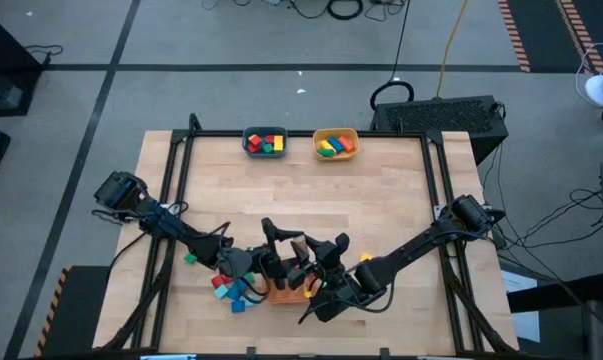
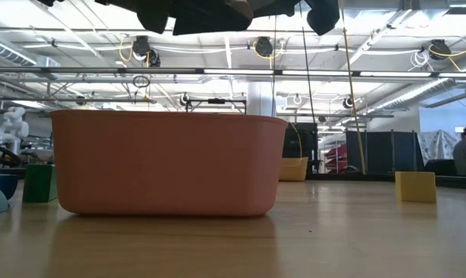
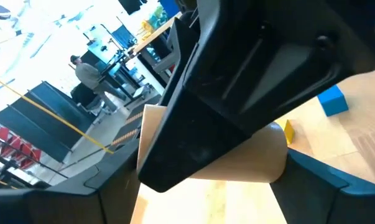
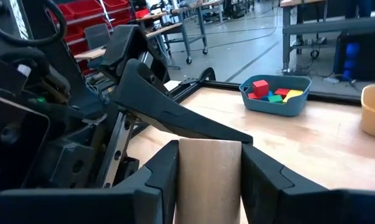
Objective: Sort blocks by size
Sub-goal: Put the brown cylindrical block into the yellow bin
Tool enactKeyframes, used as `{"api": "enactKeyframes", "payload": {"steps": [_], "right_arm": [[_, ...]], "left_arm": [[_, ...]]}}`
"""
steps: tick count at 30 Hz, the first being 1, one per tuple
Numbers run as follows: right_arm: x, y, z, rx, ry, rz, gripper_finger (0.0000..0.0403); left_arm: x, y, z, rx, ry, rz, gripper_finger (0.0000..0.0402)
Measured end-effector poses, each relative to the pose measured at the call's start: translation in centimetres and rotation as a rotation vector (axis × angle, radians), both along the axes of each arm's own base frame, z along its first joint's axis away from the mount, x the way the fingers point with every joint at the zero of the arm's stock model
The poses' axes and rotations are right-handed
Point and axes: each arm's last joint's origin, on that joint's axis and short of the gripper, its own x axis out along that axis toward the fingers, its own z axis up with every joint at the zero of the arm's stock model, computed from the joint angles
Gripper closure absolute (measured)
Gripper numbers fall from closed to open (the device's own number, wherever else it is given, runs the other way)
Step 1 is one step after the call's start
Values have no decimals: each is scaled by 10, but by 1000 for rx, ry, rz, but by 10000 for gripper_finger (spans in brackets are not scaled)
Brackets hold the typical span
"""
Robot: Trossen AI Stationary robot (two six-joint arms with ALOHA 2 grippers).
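The right gripper (image 4: 209, 163) is clamped narrow on the plain wood block (image 4: 209, 186), held in the air above the orange bowl (image 1: 299, 295) at the table's 6 o'clock edge. The left gripper (image 3: 206, 196) meets it there, jaws wide on either side of the same block; whether its pads touch yet I cannot tell.

The block looks light, rigid and smooth, with flat sides, so it should neither crush nor bend but could slip. The best hold is probably square across two opposite faces, on the end the right fingers leave free.

There are three bowls: the orange one, a teal bowl (image 1: 264, 152) at 11 o'clock and a yellow bowl (image 1: 334, 154) at 1 o'clock, both holding blocks. One yellow block (image 1: 366, 258) lies at 4 o'clock and one green block (image 1: 189, 259) at 8. The red and blue cluster (image 1: 231, 290) at 7 o'clock is too tangled to count.
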Motion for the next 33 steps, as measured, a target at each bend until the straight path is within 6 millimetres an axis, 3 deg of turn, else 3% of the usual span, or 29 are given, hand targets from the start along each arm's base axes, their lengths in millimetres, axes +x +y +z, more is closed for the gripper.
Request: {"api": "enactKeyframes", "payload": {"steps": [5, 9, 17, 20, 27, 33], "right_arm": [[-2, -1, 4, -133, 139, 39, 247], [-12, 2, 19, -198, 189, 67, 198], [-53, -10, 52, -221, 254, 55, 133], [-73, -21, 62, -201, 312, 61, 128], [-105, -42, 60, -140, 478, 18, 146], [-117, -49, 50, -127, 537, -38, 159]], "left_arm": [[1, 2, 1, 2, -7, 44, 104], [2, 9, 0, -3, -3, 91, 104], [13, 36, -3, -20, 19, 133, 104], [21, 57, -5, -68, 52, 116, 104], [41, 122, 1, -244, 157, 93, 103], [51, 189, 24, -326, 225, 90, 102]]}}
